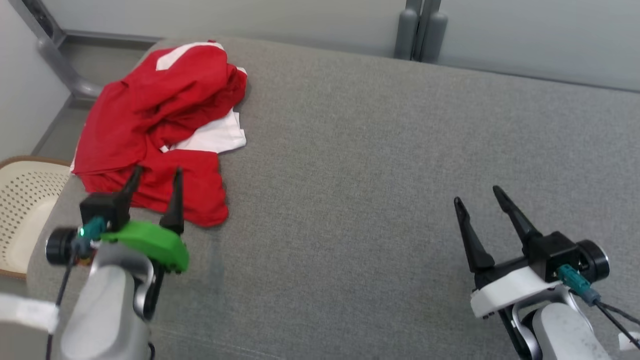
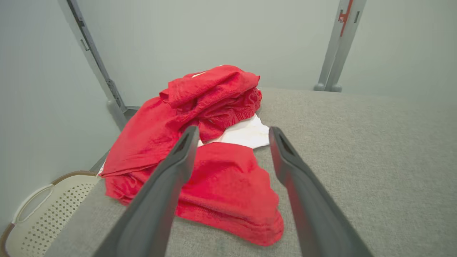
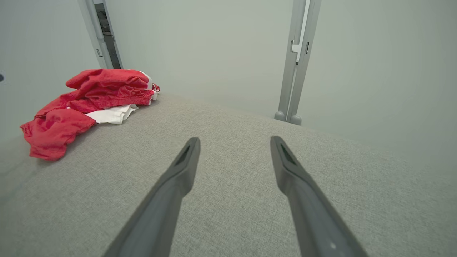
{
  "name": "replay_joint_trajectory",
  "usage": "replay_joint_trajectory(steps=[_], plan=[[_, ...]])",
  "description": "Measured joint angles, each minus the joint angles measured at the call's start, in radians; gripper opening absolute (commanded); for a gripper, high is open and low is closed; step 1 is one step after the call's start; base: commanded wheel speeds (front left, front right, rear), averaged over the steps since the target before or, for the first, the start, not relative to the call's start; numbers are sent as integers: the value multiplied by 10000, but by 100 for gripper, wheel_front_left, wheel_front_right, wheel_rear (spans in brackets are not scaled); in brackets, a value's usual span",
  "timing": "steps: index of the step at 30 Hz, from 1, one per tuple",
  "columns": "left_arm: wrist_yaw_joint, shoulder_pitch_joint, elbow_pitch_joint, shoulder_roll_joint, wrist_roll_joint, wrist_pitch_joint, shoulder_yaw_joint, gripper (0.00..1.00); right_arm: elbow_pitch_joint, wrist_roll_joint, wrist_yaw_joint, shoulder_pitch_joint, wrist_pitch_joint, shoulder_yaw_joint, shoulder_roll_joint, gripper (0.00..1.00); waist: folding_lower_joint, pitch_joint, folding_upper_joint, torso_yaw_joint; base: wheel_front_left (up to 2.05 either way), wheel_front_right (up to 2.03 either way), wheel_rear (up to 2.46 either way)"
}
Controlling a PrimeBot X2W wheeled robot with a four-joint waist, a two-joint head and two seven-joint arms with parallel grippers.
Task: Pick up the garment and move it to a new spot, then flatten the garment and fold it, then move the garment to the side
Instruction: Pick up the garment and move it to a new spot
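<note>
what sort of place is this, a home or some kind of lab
Probably a lab or test booth for laundry folding, not a home: a grey fabric-covered table with a crumpled red and white garment on it, plain pale panel walls with metal posts, and a perforated basket beside the table.

One marking comes near to being readable for me; in my left wrist view a narrow red label (image 2: 345,12) runs up the front of the grey post (image 2: 334,57) that stands at the far edge of the grey padded surface (image 2: 375,150); on that label sit a few small pale characters, which look like digits; they are too small and blurred for me to read with any certainty.
</note>
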Motion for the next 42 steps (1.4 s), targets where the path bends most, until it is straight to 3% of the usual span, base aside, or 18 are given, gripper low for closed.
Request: replay_joint_trajectory(steps=[5,10,15,18,19,21,32,42], plan=[[-25,-2675,913,986,-813,1256,-1603,100,-111,-130,0,-859,0,88,-378,100,0,1141,0,-152,0,0,0],[-25,-4834,1841,1906,-1473,1639,-2546,100,-255,-173,0,-1593,0,330,-535,100,1,2553,0,-445,0,0,0],[-25,-5921,3279,2477,-1764,1787,-2694,100,-286,-201,0,-1696,0,491,-529,100,2,3713,0,-799,0,0,0],[299,-6317,4180,2692,-1762,1887,-2598,100,-380,-199,10,-1724,-31,579,-487,100,2,4198,0,-1082,0,0,0],[407,-6425,4439,2742,-1766,1852,-2523,44,-420,-198,12,-1755,-42,581,-443,100,2,4310,0,-1210,0,0,0],[522,-6568,4815,2778,-1766,1787,-2489,0,-466,-196,12,-1756,-65,523,-362,100,1,4460,0,-1455,0,0,0],[518,-6613,4855,3016,-1768,1060,-2646,0,67,-27,8,-843,-69,357,36,100,1,3711,0,-1938,0,0,0],[215,-6373,2023,3465,-2266,1785,-2650,0,489,226,8,-390,-17,380,472,100,0,2271,0,-1754,0,0,0]])
